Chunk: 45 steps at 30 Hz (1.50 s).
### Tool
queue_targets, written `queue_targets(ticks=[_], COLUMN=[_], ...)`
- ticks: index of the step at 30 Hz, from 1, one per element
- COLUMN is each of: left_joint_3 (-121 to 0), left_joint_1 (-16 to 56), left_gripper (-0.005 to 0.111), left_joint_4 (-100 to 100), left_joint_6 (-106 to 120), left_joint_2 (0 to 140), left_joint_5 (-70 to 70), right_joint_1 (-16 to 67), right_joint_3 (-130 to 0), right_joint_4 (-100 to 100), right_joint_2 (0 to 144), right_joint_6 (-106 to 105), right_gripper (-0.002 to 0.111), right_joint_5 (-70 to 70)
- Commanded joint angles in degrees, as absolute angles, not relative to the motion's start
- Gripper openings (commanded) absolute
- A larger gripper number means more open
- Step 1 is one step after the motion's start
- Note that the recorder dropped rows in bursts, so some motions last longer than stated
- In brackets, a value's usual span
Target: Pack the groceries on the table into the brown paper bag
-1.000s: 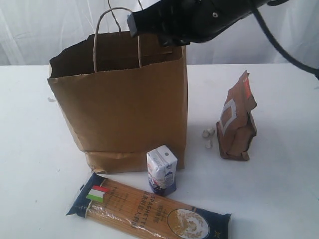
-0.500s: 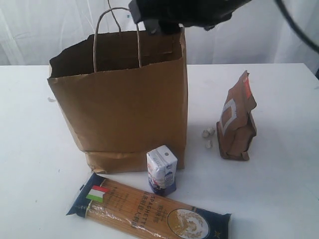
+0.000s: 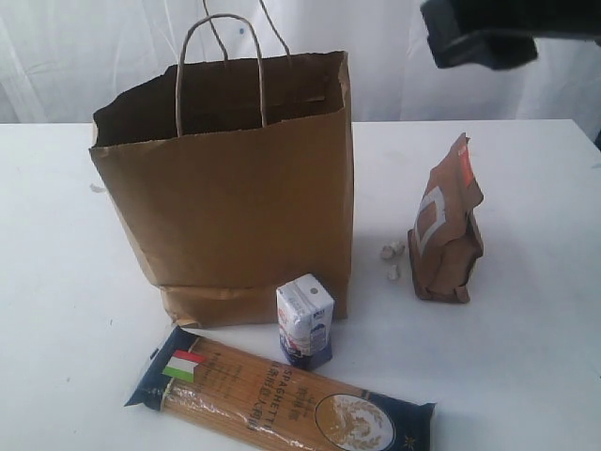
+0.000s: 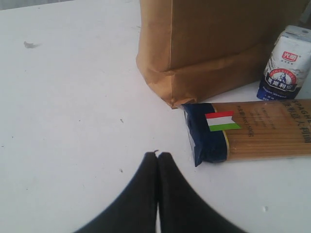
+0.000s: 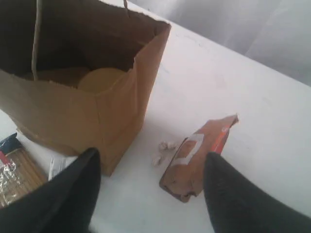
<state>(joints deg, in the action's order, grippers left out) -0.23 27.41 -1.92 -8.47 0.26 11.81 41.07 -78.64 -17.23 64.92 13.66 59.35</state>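
Observation:
The brown paper bag (image 3: 225, 197) stands open on the white table (image 3: 526, 357). Inside it a round olive-gold lid (image 5: 99, 80) shows. In front of the bag stands the small white-purple carton (image 3: 304, 319), and the spaghetti packet (image 3: 282, 399) lies flat before that. The brown pouch (image 3: 446, 230) stands upright to the bag's right. My right gripper (image 5: 153, 155) hangs open and empty high above the pouch (image 5: 194, 158); its arm (image 3: 479, 38) is at the top right. My left gripper (image 4: 158, 154) is shut on nothing, low over the table near the packet's dark end (image 4: 206, 133).
A few small pale crumbs (image 3: 391, 258) lie between the bag and the pouch. A white curtain (image 3: 84, 56) hangs behind the table. A tiny speck (image 4: 29, 44) lies on the table left of the bag.
The right arm has moved from over the bag's mouth up and to the right, and now hangs above the pouch. The groceries on the table have not moved.

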Motion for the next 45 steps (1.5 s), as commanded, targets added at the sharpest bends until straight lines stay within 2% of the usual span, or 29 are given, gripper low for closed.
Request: queue_targets(ticks=[1,10,18,35,45], left_joint_3=[0.0,0.0,0.0,0.0,0.0], left_joint_1=[27.3,27.3,27.3,27.3,27.3], left_gripper=[0.000,0.000,0.000,0.000,0.000], left_joint_4=[-1.9,-1.9,-1.9,-1.9,-1.9], left_joint_6=[-9.0,-9.0,-9.0,-9.0,-9.0], left_joint_2=[0.0,0.0,0.0,0.0,0.0], left_joint_5=[11.6,11.6,11.6,11.6,11.6], right_joint_1=[41.1,41.1,41.1,41.1,36.7], right_joint_3=[-71.5,-58.4,-51.7,-50.6,-50.6], right_joint_4=[-18.7,-23.6,-20.7,-19.4,-28.1], right_joint_2=[59.8,53.1,55.6,74.0,89.0], right_joint_6=[18.0,24.7,23.7,18.0,27.4], right_gripper=[0.058,0.058,0.058,0.038,0.038], right_joint_5=[56.9,53.4,48.5,38.2,31.4])
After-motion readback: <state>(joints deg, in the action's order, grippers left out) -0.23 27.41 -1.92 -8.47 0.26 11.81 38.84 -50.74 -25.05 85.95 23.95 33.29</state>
